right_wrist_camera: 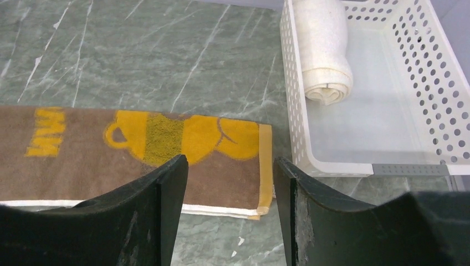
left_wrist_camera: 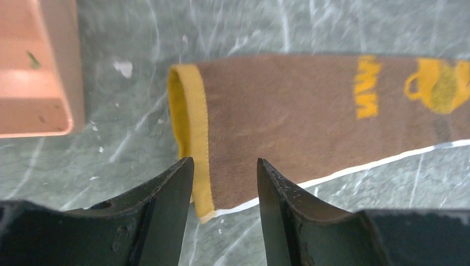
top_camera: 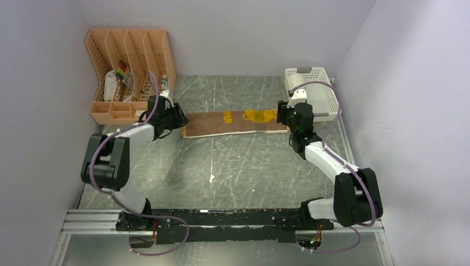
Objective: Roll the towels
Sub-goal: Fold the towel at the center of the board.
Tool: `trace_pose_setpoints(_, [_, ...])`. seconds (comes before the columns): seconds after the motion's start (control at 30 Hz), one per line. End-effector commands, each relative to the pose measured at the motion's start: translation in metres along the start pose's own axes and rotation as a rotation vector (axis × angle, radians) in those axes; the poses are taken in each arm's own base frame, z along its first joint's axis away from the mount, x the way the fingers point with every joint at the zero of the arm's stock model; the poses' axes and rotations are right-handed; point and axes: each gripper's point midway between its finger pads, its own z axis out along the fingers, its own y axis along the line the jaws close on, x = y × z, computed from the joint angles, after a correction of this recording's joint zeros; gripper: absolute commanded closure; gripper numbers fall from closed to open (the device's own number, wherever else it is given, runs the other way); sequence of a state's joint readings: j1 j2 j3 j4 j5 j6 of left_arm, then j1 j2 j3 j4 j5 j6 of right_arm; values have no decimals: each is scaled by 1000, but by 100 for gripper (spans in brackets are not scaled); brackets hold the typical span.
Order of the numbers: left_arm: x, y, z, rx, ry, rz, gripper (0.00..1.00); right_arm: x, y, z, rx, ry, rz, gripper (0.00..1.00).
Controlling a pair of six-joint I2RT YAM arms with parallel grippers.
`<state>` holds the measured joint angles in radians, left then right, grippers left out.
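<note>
- Closest to the lens in its wrist view, the left end effector point(left_wrist_camera: 224, 166) had its jaws parted with nothing between them. It was poised over the yellow-hemmed left end of the brown towel point(left_wrist_camera: 288, 122).
- Likewise, the right end effector point(right_wrist_camera: 230, 163) stood open and gripped nothing, above the towel's right end, near the yellow cup motif.
- Between the two arms, the brown towel lay flat and unrolled on the green marbled bench point(top_camera: 233, 166). It stretched left to right across the far middle, with cream trim along its near edge.
- Off the towel's right end stood a white mesh basket point(right_wrist_camera: 294, 111), close to the towel but apart from it.
- Inside the basket, a cream-white towel point(right_wrist_camera: 327, 50) lay already rolled, against the wall nearest the brown towel.
- At far left, an orange organizer point(top_camera: 130, 72) stood by the wall, near the towel's left end but not touching it.
</note>
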<state>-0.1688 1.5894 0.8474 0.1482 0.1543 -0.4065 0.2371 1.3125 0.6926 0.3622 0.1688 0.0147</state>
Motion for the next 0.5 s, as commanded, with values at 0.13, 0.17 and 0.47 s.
trace_pose_setpoints(0.13, [53, -2, 31, 101, 245, -79, 44, -8, 15, 3, -55, -18, -12, 42])
trace_pose_setpoints(0.17, [55, -1, 33, 97, 250, -84, 44, -8, 17, 3, -60, -18, -16, 42])
trace_pose_setpoints(0.47, [53, 22, 30, -22, 238, -92, 44, -3, 23, 5, -87, 0, -28, 42])
